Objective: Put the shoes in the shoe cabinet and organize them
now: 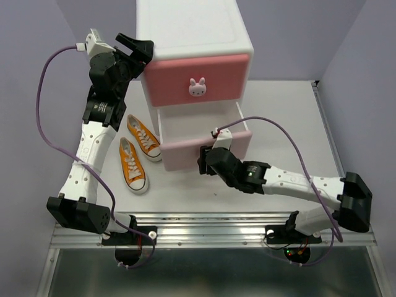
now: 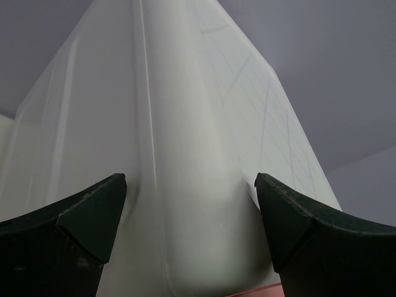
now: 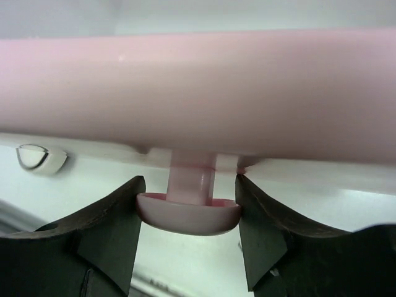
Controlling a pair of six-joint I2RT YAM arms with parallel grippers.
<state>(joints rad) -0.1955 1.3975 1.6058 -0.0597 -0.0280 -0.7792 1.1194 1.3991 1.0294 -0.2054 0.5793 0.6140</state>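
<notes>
The white shoe cabinet (image 1: 193,28) stands at the back of the table. Its deeper pink upper drawer (image 1: 197,77) is closed. The pale pink lower drawer (image 1: 185,148) is pulled out. My right gripper (image 3: 189,204) is shut on that drawer's knob (image 3: 189,213); in the top view it (image 1: 207,154) sits at the drawer front. My left gripper (image 1: 143,54) is open with its jaws either side of the cabinet's upper left corner (image 2: 185,204). Two orange sneakers (image 1: 133,163) (image 1: 144,137) lie on the table left of the cabinet. The white pair is out of view.
Purple walls close in the table on the left, back and right. A metal rail (image 1: 210,229) runs along the near edge by the arm bases. Purple cables (image 1: 46,105) loop from both arms.
</notes>
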